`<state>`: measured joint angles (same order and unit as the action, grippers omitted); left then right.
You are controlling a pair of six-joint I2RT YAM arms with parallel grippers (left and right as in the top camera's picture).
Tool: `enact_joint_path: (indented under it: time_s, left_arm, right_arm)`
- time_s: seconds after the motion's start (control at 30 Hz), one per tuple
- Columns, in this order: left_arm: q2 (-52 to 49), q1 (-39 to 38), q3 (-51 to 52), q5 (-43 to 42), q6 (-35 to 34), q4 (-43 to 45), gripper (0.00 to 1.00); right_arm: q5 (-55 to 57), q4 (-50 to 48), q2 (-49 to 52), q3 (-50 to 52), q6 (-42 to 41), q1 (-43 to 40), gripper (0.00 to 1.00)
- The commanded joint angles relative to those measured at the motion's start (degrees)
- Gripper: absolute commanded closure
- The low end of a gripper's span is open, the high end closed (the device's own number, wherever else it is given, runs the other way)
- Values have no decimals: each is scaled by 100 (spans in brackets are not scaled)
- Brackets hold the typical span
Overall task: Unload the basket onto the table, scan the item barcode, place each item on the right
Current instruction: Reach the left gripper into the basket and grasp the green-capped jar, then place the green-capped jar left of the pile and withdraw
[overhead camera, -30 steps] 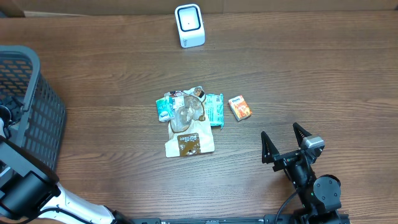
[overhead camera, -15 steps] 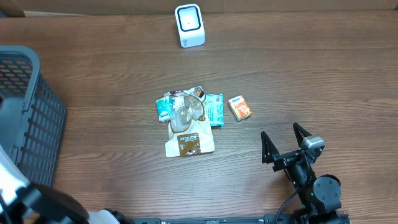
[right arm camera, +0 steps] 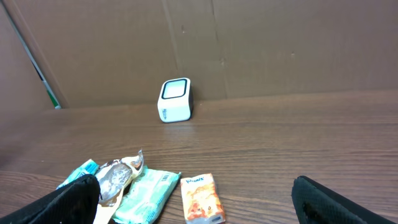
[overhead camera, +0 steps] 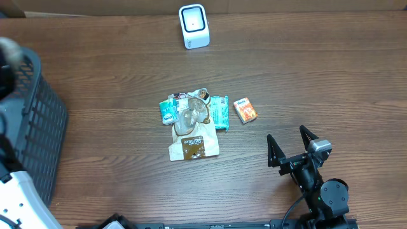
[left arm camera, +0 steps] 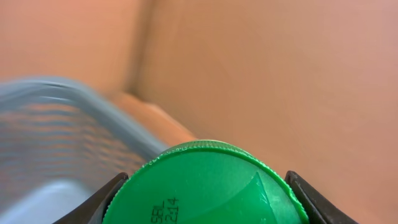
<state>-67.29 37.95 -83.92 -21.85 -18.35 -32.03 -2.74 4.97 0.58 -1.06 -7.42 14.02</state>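
Note:
A round green lid [left arm camera: 211, 180] with a printed code fills the bottom of the left wrist view. My left gripper [left arm camera: 205, 202] is shut on this green-lidded item, one dark finger [left arm camera: 102, 202] against each side. Its body and any barcode are hidden. Overhead, that arm shows only as a blur [overhead camera: 9, 54] above the basket. The white scanner [overhead camera: 194, 26] [right arm camera: 175, 99] stands at the table's far edge. My right gripper [overhead camera: 294, 147] [right arm camera: 199, 204] rests open near the front right, holding nothing.
A grey mesh basket [overhead camera: 38, 121] [left arm camera: 56, 124] stands at the far left. Mid-table lies a pile of packets [overhead camera: 189, 124], with a green wipes pack [overhead camera: 220, 111] [right arm camera: 146, 194] and an orange packet [overhead camera: 245, 110] [right arm camera: 201, 198] beside it. A cardboard wall backs the table.
My left arm has swung at the left edge, and its blurred end is now higher over the basket. The pile, scanner and right arm have not moved.

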Motion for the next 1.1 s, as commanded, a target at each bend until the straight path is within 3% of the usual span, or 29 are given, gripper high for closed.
enact_joint_path:
  time_s: [0.0, 0.07, 0.2, 0.33, 0.6, 1.07]
  left_arm:
    - [92, -876, -24, -1119, -282, -234, 48]
    - [66, -1475, -22, -920, 2, -627, 48]
    - [-273, -2870, -22, 789, 210, -1880, 49]
    - [-826, -3620, 11, 1836, 210, -2651, 48]
    - [-2319, -4284, 256, 2105, 138, -2872, 52]
    - [-4151, -4411, 256, 2350, -105, -2081, 54]
  right_arm:
    - [13, -33, -42, 59, 22, 44, 0]
    - [13, -33, -42, 59, 22, 44, 0]
    - [15, -33, -42, 59, 22, 44, 0]
    - [15, -33, -42, 59, 22, 44, 0]
    - [13, -33, -42, 59, 22, 44, 0]
    - [13, -33, -42, 59, 22, 44, 0]
